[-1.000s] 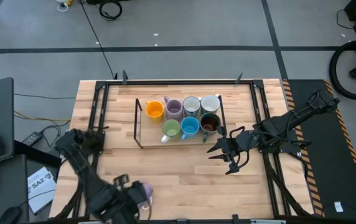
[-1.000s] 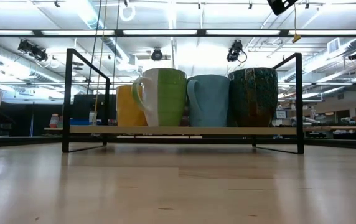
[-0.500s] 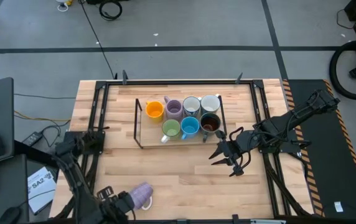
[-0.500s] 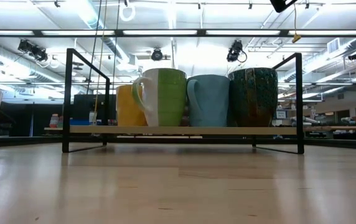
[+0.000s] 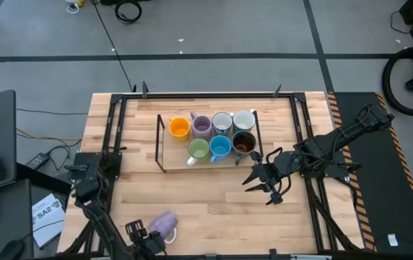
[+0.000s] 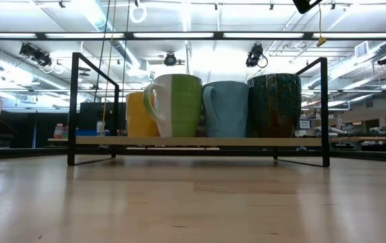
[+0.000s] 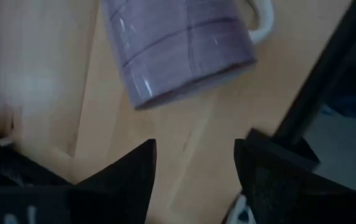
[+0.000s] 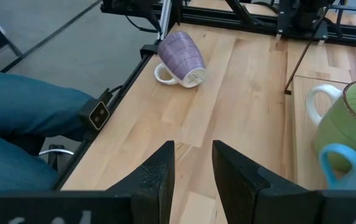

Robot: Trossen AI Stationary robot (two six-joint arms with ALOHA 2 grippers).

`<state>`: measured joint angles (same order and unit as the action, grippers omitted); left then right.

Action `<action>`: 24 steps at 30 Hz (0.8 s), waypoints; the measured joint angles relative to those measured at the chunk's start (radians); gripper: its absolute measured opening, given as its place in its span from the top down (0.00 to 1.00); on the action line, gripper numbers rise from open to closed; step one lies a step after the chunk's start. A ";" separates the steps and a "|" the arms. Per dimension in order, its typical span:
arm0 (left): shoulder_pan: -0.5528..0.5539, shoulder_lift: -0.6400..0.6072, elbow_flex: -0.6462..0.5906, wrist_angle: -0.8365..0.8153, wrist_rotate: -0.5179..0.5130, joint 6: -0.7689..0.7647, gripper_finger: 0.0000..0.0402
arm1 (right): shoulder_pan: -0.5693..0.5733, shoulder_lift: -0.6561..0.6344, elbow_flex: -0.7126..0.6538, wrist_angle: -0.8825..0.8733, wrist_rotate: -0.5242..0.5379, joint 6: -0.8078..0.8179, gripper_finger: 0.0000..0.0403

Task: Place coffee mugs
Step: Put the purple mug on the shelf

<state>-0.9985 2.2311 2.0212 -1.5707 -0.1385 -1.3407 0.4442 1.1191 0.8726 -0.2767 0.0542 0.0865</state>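
Observation:
A lilac mug (image 5: 165, 224) lies on its side on the table near the front left corner, its handle (image 8: 163, 74) resting on the wood; it also shows as the lilac mug (image 7: 181, 46) in the left wrist view. My left gripper (image 5: 149, 235) stands open just short of it, fingers (image 7: 128, 177) pointing down, touching nothing. Several mugs stand on the black wire rack (image 5: 160, 144): orange (image 5: 179, 128), lilac (image 5: 201, 126), green (image 5: 198, 149), blue (image 5: 220, 146), dark glazed (image 5: 243, 142) and two pale ones behind. My right gripper (image 5: 267, 186) hovers open to the rack's right.
The rack (image 6: 78, 108) sits raised at the table's far middle. Black frame rails (image 5: 112, 137) run along both table sides. A person's leg in blue jeans (image 8: 22, 118) shows beyond the table's near edge. Bare wood (image 5: 214, 202) lies between the rack and the near edge.
My left gripper has drawn off the lilac mug toward the table's near left corner, sunk lower and tipped more steeply down. The mug, half covered by the gripper a second ago, now lies mostly in view on its side in the same spot.

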 joint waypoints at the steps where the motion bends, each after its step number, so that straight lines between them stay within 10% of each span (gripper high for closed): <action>1: 0.000 0.011 0.000 0.000 -0.005 0.000 0.45 | 0.000 0.000 0.000 0.000 0.000 0.000 0.72; 24: -0.013 0.054 0.000 0.000 0.091 -0.227 0.45 | 0.000 0.000 0.000 0.000 0.000 0.000 0.72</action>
<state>-1.0120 2.2852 2.0212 -1.5711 -0.0472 -1.5677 0.4442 1.1191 0.8726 -0.2771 0.0540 0.0864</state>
